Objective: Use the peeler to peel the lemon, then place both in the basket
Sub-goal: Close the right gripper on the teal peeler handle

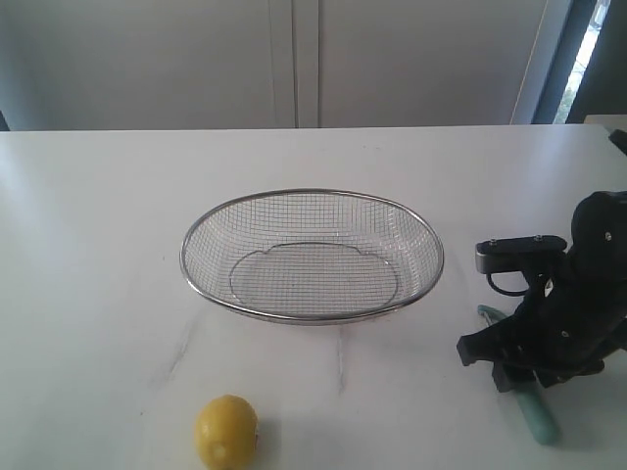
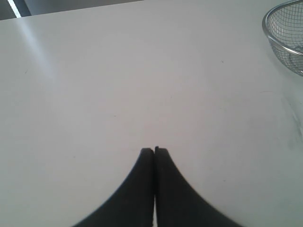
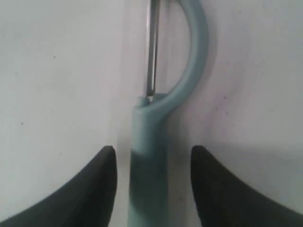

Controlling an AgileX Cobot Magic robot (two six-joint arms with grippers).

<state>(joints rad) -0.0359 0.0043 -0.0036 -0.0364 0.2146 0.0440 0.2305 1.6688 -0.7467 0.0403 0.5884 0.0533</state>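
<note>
The yellow lemon (image 1: 226, 431) lies on the white table near the front edge, left of centre. The wire mesh basket (image 1: 312, 254) stands in the middle with nothing in it; its rim (image 2: 284, 38) shows at the edge of the left wrist view. The teal peeler (image 1: 534, 411) lies on the table at the right, under my right gripper (image 1: 509, 367). In the right wrist view the peeler's handle (image 3: 149, 165) runs between the open fingers of the right gripper (image 3: 152, 156), with gaps on both sides. My left gripper (image 2: 154, 150) is shut over bare table and does not show in the exterior view.
The white table (image 1: 98, 245) stretches around the basket. A pale wall and a window strip (image 1: 588, 49) stand behind the far edge. The right arm's black body (image 1: 588, 294) rises at the right edge.
</note>
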